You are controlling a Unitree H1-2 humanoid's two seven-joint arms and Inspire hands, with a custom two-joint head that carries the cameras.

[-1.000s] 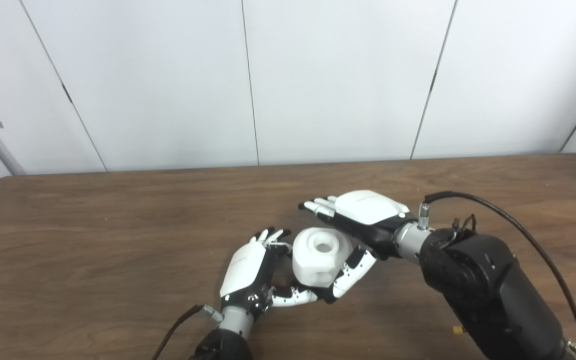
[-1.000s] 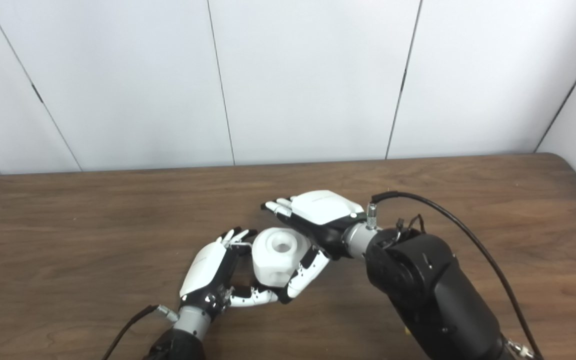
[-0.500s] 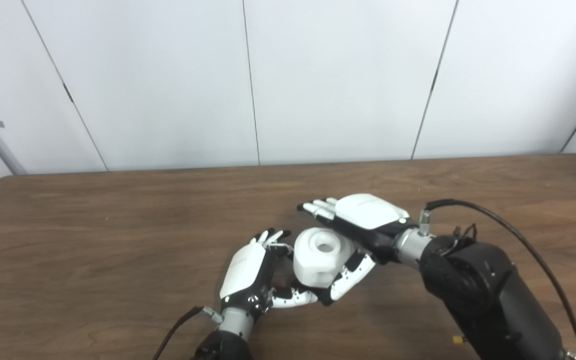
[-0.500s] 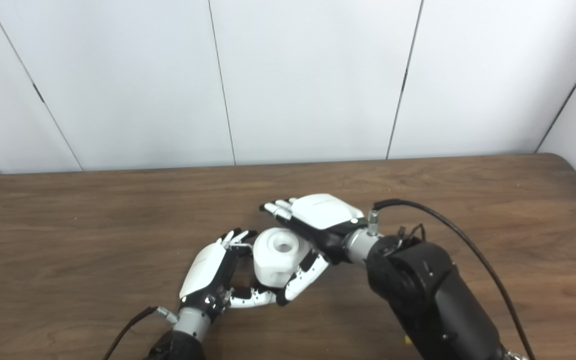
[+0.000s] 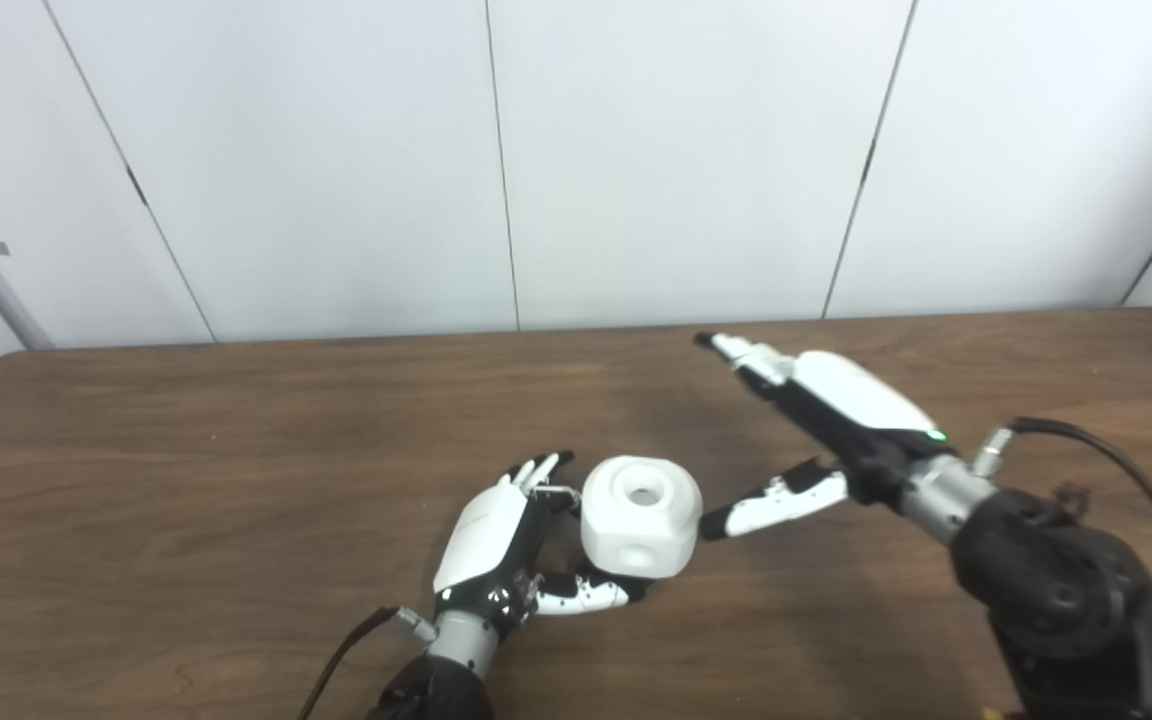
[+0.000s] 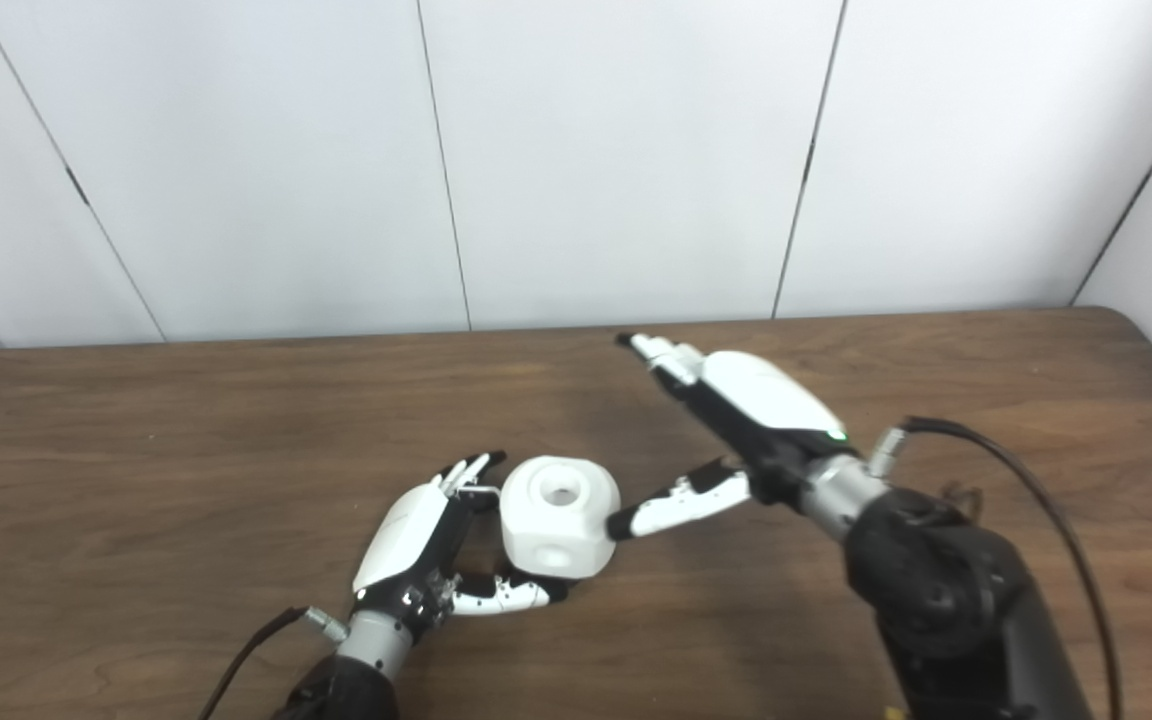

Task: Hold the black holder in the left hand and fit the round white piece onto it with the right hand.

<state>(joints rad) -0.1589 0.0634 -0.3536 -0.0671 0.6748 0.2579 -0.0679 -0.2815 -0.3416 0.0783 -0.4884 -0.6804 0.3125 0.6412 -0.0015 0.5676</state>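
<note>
My right hand (image 5: 841, 420) has pulled back from the white piece (image 5: 641, 515) and lifted off to the right; it now holds nothing, fingers stretched straight toward the far side of the table (image 5: 186, 450), thumb pointing back at the piece with its tip just beside it. My left hand (image 5: 501, 545) cups the white piece, fingers behind it and thumb under its front edge. The piece sits low over the table, its round hole facing up. I cannot make out the black holder underneath.
</note>
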